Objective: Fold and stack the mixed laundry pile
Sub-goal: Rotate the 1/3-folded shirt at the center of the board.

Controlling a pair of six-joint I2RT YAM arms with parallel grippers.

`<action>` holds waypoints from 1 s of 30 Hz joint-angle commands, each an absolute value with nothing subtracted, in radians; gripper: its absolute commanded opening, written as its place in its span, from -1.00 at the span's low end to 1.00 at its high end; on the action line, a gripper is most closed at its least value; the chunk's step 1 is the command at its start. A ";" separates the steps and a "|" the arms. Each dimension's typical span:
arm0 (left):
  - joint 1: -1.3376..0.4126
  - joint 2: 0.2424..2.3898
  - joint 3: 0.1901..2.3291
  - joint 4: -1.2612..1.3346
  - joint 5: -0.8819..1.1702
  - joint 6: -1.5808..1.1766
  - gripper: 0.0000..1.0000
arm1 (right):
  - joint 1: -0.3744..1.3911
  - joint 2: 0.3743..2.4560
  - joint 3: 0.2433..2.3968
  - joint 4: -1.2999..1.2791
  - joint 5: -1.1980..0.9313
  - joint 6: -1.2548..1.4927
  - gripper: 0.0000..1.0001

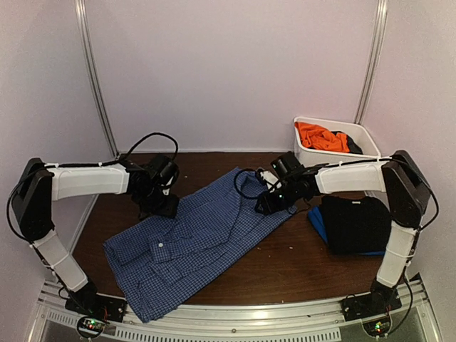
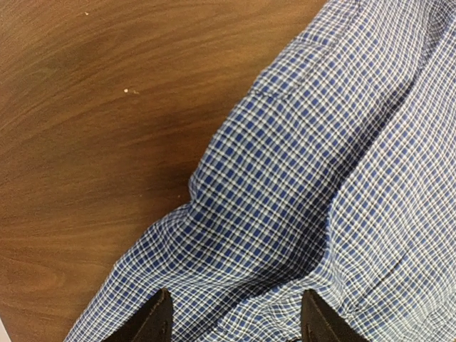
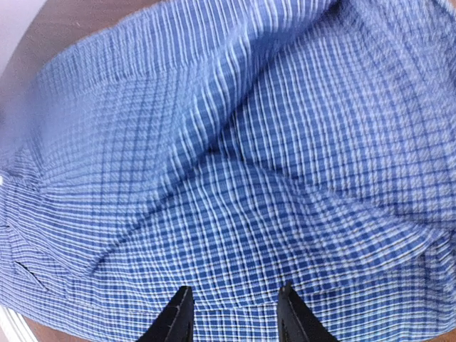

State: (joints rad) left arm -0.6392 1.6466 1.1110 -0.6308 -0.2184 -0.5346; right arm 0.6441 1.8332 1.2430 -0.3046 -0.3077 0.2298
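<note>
The blue-and-white checked shirt (image 1: pixel 192 242) lies spread out on the brown table (image 1: pixel 285 271), hem towards the near left. My left gripper (image 1: pixel 162 206) hovers over the shirt's far left edge; in the left wrist view (image 2: pixel 237 320) its jaws stand wide apart above rumpled checked cloth (image 2: pixel 306 185). My right gripper (image 1: pixel 267 203) is over the shirt's far right corner; in the right wrist view (image 3: pixel 235 317) its jaws are apart just above the cloth (image 3: pixel 235 178). A folded black garment (image 1: pixel 354 222) lies on a blue piece (image 1: pixel 317 222) at the right.
A white tub (image 1: pixel 303 153) at the back right holds the orange T-shirt (image 1: pixel 320 135) and something dark. White booth walls close in the back and sides. Bare wood (image 2: pixel 92 142) shows left of the shirt.
</note>
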 commanded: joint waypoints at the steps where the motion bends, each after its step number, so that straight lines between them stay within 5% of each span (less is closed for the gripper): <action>1: -0.636 1.687 1.096 -0.584 -0.195 -0.511 0.23 | 0.659 1.890 1.199 -0.255 -0.319 0.290 -0.22; 13: -0.603 1.643 1.040 -0.588 -0.219 -0.544 0.26 | 0.616 2.194 1.411 -0.345 -0.175 0.228 -0.40; 25: -0.624 1.648 0.950 -0.524 -0.108 -0.533 0.18 | 0.523 2.559 2.130 -0.567 -0.084 0.127 -0.44; 30: -0.764 1.730 0.949 -0.483 -0.075 -0.574 0.01 | 0.514 2.580 2.183 -0.546 -0.095 0.123 -0.45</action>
State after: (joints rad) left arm -0.6559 1.6672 0.9470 -0.5522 -0.1314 -0.5446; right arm 0.5198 2.5580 2.1601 -0.4690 -0.1268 0.1406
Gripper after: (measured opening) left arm 0.533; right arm 0.278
